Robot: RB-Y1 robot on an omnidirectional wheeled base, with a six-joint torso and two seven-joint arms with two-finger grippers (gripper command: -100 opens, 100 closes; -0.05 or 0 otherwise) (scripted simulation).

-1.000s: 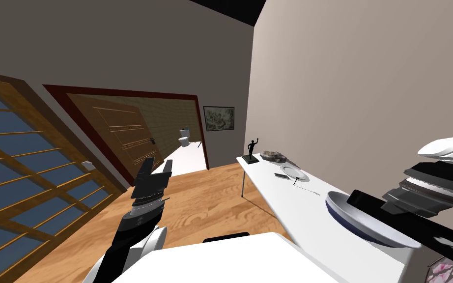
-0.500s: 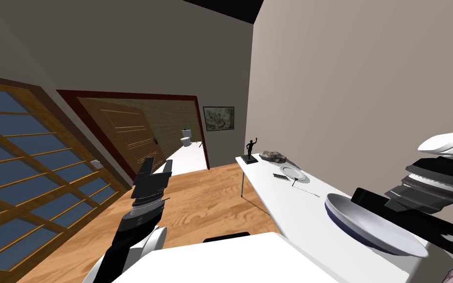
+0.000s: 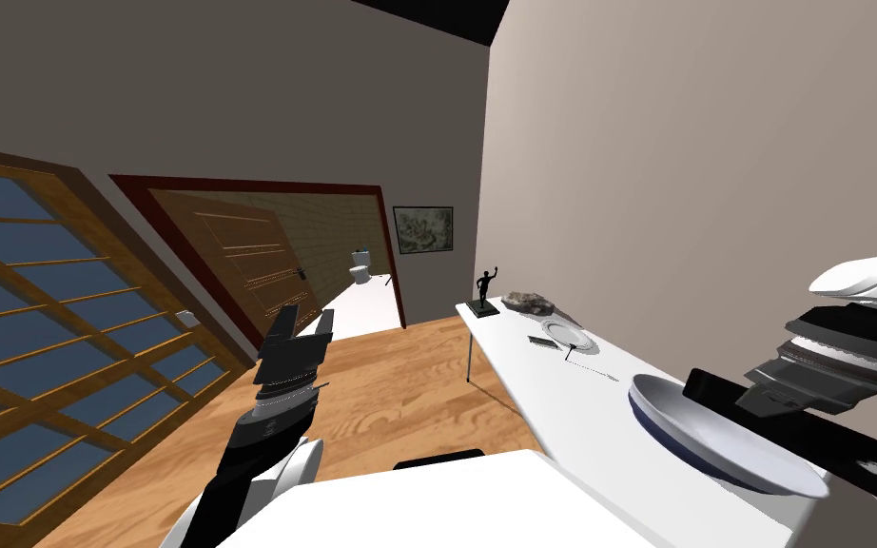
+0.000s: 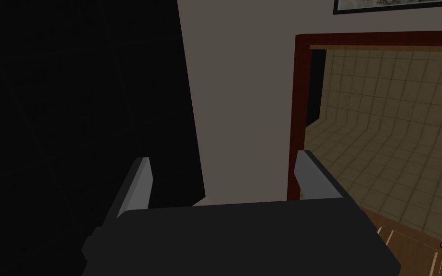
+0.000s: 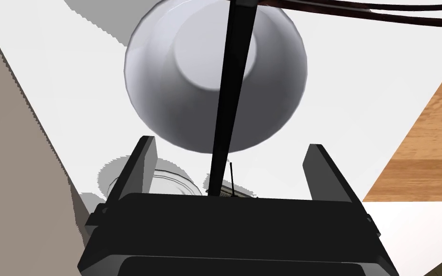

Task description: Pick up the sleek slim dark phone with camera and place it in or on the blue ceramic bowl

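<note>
While the left gripper (image 4: pixel 225 159) hangs idle over the floor with its fingers spread, the dark phone (image 5: pixel 232 86) shows edge-on between the parted fingers of the right gripper (image 5: pixel 232 143), touching neither, its long axis running straight out across the pale bowl (image 5: pixel 167 96) on the white table (image 3: pixel 570 409)

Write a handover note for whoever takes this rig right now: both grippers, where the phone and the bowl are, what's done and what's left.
Right gripper: open, above the bowl, gripping nothing.
Left gripper: open, empty, held over the wooden floor on my left.
Slim dark flat phone: seen edge-on between the right fingers without touching them. It lies across the round bowl, blue outside and pale grey inside, on the white table. One end juts past the rim.
Done: the phone looks released onto the bowl.
Left: check that it sits steady, then draw the right arm back.
</note>
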